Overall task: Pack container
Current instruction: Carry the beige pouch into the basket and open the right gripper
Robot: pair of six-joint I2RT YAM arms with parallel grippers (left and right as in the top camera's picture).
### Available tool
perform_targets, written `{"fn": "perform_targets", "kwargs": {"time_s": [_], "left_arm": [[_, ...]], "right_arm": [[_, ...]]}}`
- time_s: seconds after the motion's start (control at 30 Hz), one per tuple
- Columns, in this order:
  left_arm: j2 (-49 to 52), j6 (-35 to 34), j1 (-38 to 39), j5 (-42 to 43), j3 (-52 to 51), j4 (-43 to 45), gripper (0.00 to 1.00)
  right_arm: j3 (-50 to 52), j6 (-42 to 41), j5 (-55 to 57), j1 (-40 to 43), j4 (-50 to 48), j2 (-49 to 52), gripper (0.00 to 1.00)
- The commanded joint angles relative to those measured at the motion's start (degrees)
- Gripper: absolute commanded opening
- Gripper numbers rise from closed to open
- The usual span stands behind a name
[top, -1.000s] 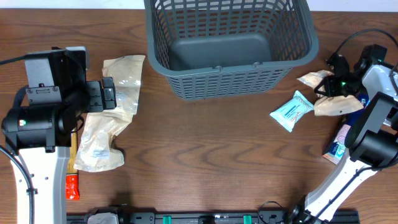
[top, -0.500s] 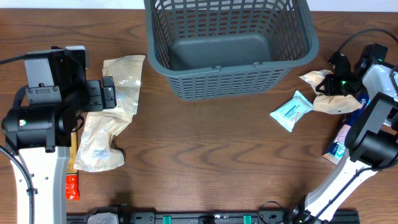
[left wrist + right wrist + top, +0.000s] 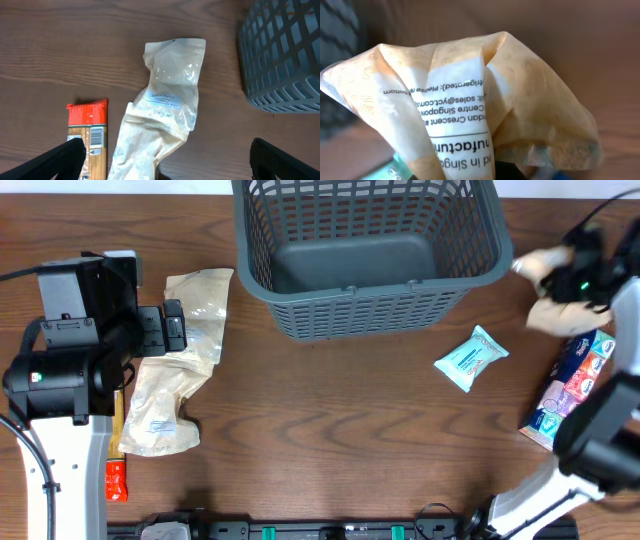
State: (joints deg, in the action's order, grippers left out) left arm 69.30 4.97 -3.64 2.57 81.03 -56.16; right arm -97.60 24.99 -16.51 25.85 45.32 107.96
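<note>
Overhead: clamping a crumpled tan paper packet (image 3: 546, 308) in the right gripper (image 3: 566, 280), empty dark grey slotted plastic basket (image 3: 370, 310) to its left; holding the left gripper (image 3: 174, 330) wide, empty.

Grey basket (image 3: 370, 310) at upper centre. Left gripper (image 3: 176, 330) at mid-left, over 2 overlapping beige pouches: upper pouch (image 3: 205, 295), lower pouch (image 3: 160, 410). Red packet (image 3: 117, 478) at lower left. Light blue packet (image 3: 470, 358) right of centre, flat on table (image 3: 330, 430). Right gripper (image 3: 565, 280) at upper right, motion-blurred, gripping tan bag (image 3: 548, 312). Multicoloured packet (image 3: 570, 380) at right edge below it.
</note>
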Motion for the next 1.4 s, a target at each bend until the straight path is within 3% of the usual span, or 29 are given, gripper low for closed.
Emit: {"fn": "perform_targets", "kwargs": {"time_s": [0.0,0.37,0.8,1.0,1.37], "left_arm": [[0.07,0.59,0.07,-0.72,0.68,0.11,0.99],[0.07,0.66,0.07,-0.72,0.68,0.09,0.99],[0.07,0.83,0.07,-0.70,0.68,0.04,0.99],[0.07,0.83,0.07,-0.70,0.68,-0.22,0.99],[0.07,0.83,0.07,-0.68,0.68,-2.03,0.99]], "right_arm": [[-3.87,-2.51,-1.31,-0.48,-0.42,-7.21,0.01],[-5.09,-10.56,-2.51,-4.46,-14.25,-19.78,0.02],[-5.09,-24.24,-7.74,-17.99,-38.56,-20.37,0.01],[-5.09,-24.33,-7.69,-26.34,-37.29,-18.25,0.01],[-5.07,-21.94,-7.50,-35.08,-20.96,-7.85,0.01]]}}
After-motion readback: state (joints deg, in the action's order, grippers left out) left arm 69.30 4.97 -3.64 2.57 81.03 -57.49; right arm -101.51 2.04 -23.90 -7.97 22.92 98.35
